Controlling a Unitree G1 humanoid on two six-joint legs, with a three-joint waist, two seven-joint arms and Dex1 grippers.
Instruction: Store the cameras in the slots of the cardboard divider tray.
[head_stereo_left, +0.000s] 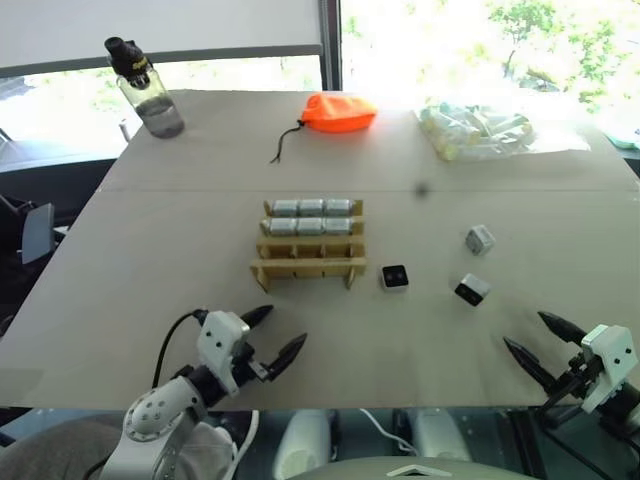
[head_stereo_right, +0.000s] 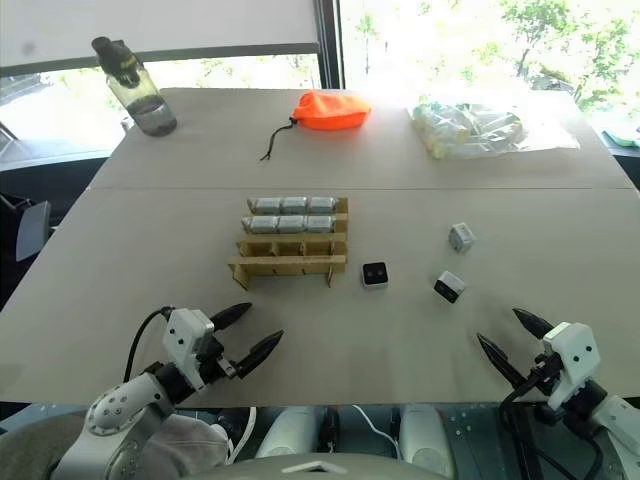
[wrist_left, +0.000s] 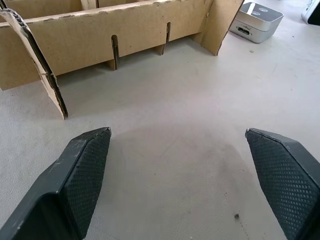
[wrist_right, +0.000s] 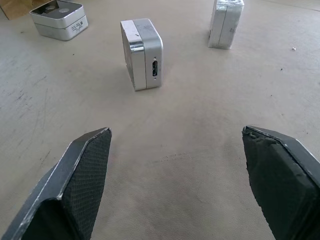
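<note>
The cardboard divider tray (head_stereo_left: 308, 262) stands mid-table. Its two far rows hold several silver cameras (head_stereo_left: 311, 208), and the near row stands empty. Three cameras lie loose to the tray's right: one face up with its black face showing (head_stereo_left: 395, 277), one (head_stereo_left: 472, 289) further right, and one (head_stereo_left: 480, 239) behind that. My left gripper (head_stereo_left: 284, 327) is open, low over the table just in front of the tray (wrist_left: 100, 35), holding nothing. My right gripper (head_stereo_left: 525, 330) is open near the table's front right, pointing at the loose cameras (wrist_right: 142, 55), and it holds nothing.
A water bottle (head_stereo_left: 145, 90) stands at the far left corner. An orange drawstring pouch (head_stereo_left: 338, 112) lies at the far middle. A clear bag of pale tubes (head_stereo_left: 480, 130) lies at the far right. The table's front edge runs just under both grippers.
</note>
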